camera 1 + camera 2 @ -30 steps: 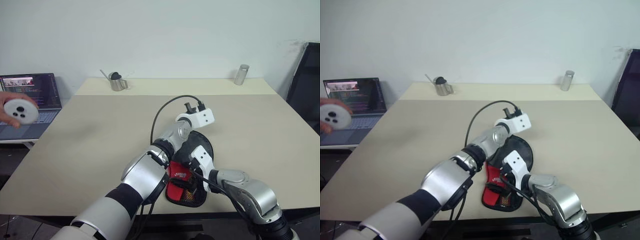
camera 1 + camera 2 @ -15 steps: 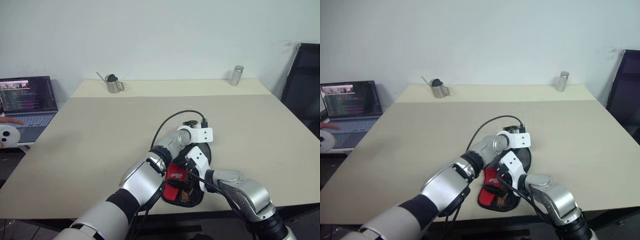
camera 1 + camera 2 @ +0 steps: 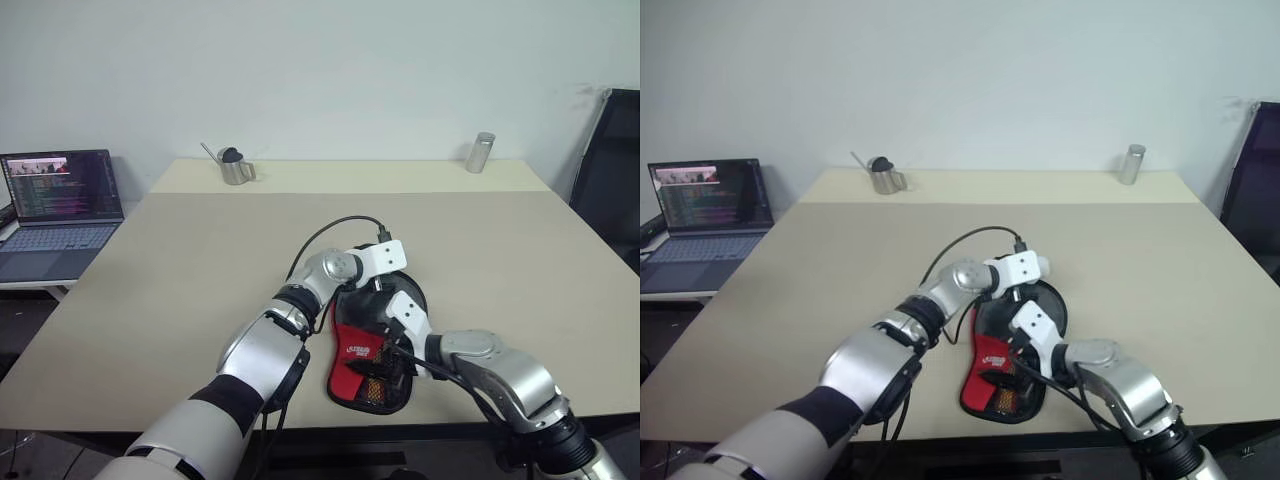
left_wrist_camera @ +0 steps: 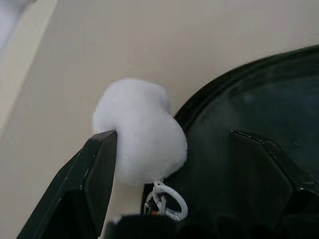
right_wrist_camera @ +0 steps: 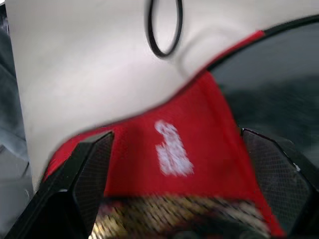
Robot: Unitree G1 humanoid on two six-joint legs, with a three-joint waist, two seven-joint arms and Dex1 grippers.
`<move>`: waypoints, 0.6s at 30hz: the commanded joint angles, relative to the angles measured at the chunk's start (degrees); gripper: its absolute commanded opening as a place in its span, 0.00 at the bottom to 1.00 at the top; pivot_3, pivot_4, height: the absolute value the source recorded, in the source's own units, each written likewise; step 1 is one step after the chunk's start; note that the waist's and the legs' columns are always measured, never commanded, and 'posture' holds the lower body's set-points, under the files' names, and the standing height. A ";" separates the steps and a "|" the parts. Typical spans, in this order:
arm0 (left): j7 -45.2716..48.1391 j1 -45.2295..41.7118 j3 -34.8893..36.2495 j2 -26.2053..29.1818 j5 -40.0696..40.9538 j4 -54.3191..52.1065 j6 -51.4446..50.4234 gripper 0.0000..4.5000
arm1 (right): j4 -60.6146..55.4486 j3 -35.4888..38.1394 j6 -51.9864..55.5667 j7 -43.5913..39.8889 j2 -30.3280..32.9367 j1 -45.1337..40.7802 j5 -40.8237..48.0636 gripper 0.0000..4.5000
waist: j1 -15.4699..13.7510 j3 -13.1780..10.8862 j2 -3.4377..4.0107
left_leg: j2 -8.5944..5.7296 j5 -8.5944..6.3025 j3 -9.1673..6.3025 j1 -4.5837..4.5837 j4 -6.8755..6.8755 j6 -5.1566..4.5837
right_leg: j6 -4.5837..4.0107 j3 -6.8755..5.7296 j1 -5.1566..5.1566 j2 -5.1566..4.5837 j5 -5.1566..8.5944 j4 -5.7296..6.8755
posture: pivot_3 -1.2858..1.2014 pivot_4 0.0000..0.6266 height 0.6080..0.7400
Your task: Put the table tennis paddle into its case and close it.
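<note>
A: Left wrist view: our left gripper (image 4: 169, 189) stands spread at the case (image 3: 372, 340) rim, a white pom-pom zip pull (image 4: 139, 130) beside one finger, ungripped.

B: Right gripper (image 5: 174, 184) is spread too, over the red part. We judge the paddle is inside the case on the table (image 3: 200, 260), probably zipped.

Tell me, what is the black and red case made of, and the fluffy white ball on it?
The case looks like soft fabric: matte black and red cloth, with a woven mesh pocket near its lower end. The white ball looks like fuzzy plush or fur, a pompom on a small white cord loop; its exact fibre can't be told.
</note>
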State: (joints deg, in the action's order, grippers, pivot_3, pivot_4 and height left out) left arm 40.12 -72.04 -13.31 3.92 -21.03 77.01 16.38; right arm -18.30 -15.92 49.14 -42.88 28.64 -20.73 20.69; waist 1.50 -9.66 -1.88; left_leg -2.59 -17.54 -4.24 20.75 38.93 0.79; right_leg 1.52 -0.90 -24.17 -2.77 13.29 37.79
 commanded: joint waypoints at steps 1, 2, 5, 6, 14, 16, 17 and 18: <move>10.31 -1.94 3.13 4.14 5.21 -4.81 3.74 0.86 | -0.50 5.81 -1.94 -5.98 3.13 -0.25 4.78 1.00 | 0.02 -0.05 0.02 | 0.00 0.00 0.00 0.06 0.00 0.01 | -0.01 -0.01 -0.06 -0.02 -0.01 0.00 | 0.52 0.24 1.00; 12.42 -1.58 3.35 5.36 5.89 -5.67 4.44 0.86 | -0.14 7.35 -2.18 -7.14 4.01 -0.32 5.76 1.00 | 0.09 -0.07 0.02 | 0.00 0.00 0.01 0.07 -0.01 0.00 | -0.01 0.00 -0.08 -0.02 -0.01 -0.01 | 0.52 0.24 1.00; 19.76 0.37 4.78 9.28 9.27 -9.58 4.63 0.86 | 2.21 12.42 -3.31 -9.01 5.87 -0.66 8.24 1.00 | 0.15 -0.08 0.02 | 0.02 -0.02 0.03 0.07 -0.06 -0.04 | -0.02 0.03 -0.09 -0.02 -0.01 -0.10 | 0.52 0.24 1.00; 22.10 1.28 4.75 10.83 9.95 -11.30 4.50 0.86 | 2.88 13.69 -3.78 -9.43 6.49 -0.61 8.60 1.00 | 0.15 -0.08 0.02 | 0.02 -0.04 0.02 0.07 -0.06 -0.08 | -0.02 0.02 -0.08 -0.02 -0.01 -0.11 | 0.52 0.24 1.00; 44.17 14.47 3.26 27.92 16.67 -36.89 -5.98 0.86 | 13.89 18.02 -9.93 -4.26 8.40 -2.07 3.23 1.00 | 0.19 -0.16 0.12 | 0.07 -0.08 0.02 0.08 -0.06 -0.14 | -0.03 0.22 -0.10 0.00 -0.01 -0.07 | 0.52 0.24 1.00; 47.91 20.33 2.40 31.66 18.73 -45.73 -11.52 0.86 | 16.70 18.40 -11.14 -1.58 7.28 -3.14 1.71 1.00 | 0.18 -0.16 0.13 | 0.06 -0.08 0.03 0.08 -0.06 -0.14 | -0.03 0.25 -0.08 -0.02 -0.01 -0.08 | 0.52 0.24 1.00; 49.13 23.19 2.02 33.27 19.68 -49.92 -14.01 0.86 | 17.63 18.70 -11.72 -0.59 6.74 -3.45 1.24 1.00 | 0.18 -0.16 0.14 | 0.06 -0.08 0.04 0.07 -0.06 -0.15 | -0.03 0.27 -0.08 -0.03 -0.01 -0.08 | 0.52 0.24 1.00; 49.58 25.97 1.77 34.72 20.35 -53.85 -16.29 0.86 | 18.69 19.09 -12.26 0.62 6.19 -3.88 0.73 1.00 | 0.17 -0.17 0.17 | 0.06 -0.09 0.04 0.07 -0.06 -0.15 | -0.04 0.28 -0.08 -0.03 -0.01 -0.08 | 0.52 0.24 1.00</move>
State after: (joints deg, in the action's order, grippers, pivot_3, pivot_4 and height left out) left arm 86.08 -47.96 -10.94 37.22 -3.02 29.98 4.00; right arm -0.06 1.18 38.83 -44.12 35.22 -23.48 22.16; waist 1.67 -9.83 -1.72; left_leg -2.53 -17.62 -4.21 20.82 38.87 0.64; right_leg 1.48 -0.63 -24.26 -2.81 13.29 37.72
